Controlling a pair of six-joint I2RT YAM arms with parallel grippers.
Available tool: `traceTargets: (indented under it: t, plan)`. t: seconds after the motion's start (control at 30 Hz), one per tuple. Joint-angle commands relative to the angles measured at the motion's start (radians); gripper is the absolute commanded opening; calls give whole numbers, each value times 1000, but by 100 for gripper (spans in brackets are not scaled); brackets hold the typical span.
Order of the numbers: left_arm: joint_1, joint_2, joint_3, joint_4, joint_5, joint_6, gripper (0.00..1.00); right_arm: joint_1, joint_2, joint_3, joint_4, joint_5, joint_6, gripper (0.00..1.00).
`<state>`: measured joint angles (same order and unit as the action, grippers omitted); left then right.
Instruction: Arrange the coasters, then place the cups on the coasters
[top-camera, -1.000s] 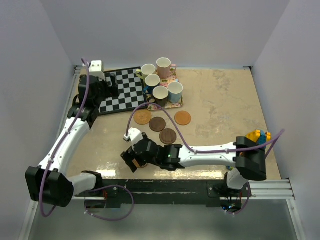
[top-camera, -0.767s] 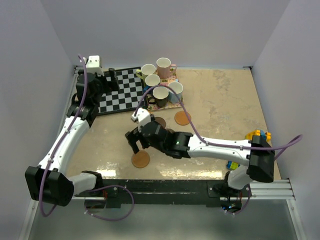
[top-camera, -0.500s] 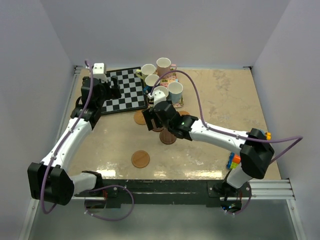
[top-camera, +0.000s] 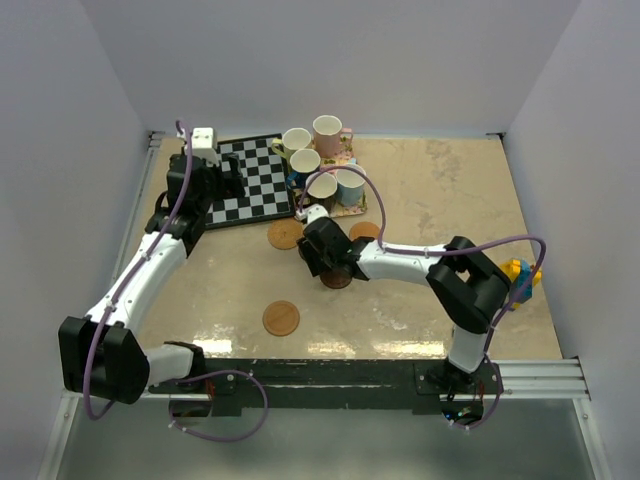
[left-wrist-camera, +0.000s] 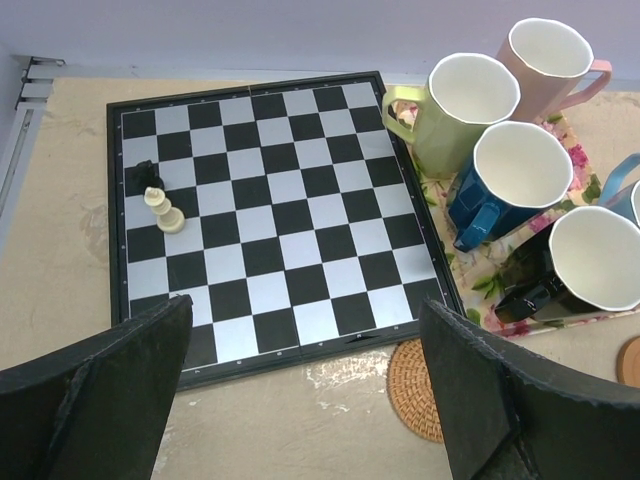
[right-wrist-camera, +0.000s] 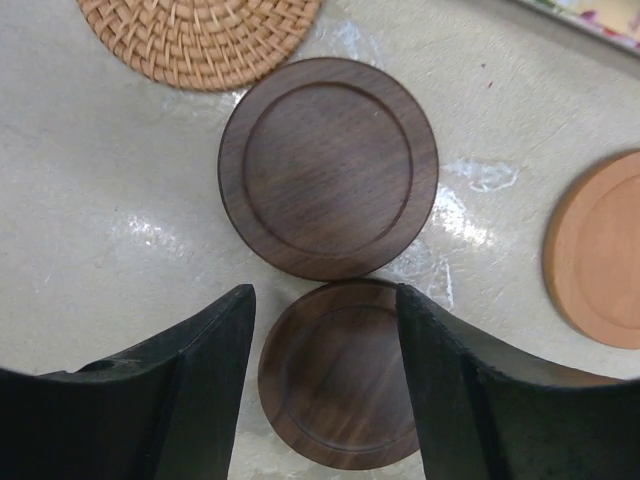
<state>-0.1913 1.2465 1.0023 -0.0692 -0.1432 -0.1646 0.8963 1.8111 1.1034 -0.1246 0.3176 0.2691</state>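
My right claw stands part-open astride the lower dark wooden coaster, bottom centre of its wrist view; contact, I can't quite tell. It looks thin, stiff, light: I'd pinch opposite rims, low against the surface. Left claw gapes wide, empty.

Looks like a robotics lab test cell. Shuts in a beige table with plain grey panels on three sides. Carries a left arm and a right arm bolted to a rail, trailing purple cables. Holds staged props: chessboard, cups on a floral tray, toy blocks.
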Motion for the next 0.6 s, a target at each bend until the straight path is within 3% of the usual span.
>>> traceTargets:
  t: [0.0, 0.57]
  plan:
    - [-4, 7, 1, 43, 16, -1, 100, 13, 4, -34, 74, -31, 30, 61]
    - [-5, 16, 1, 42, 10, 0, 99, 92, 31, -63, 40, 63, 111, 49]
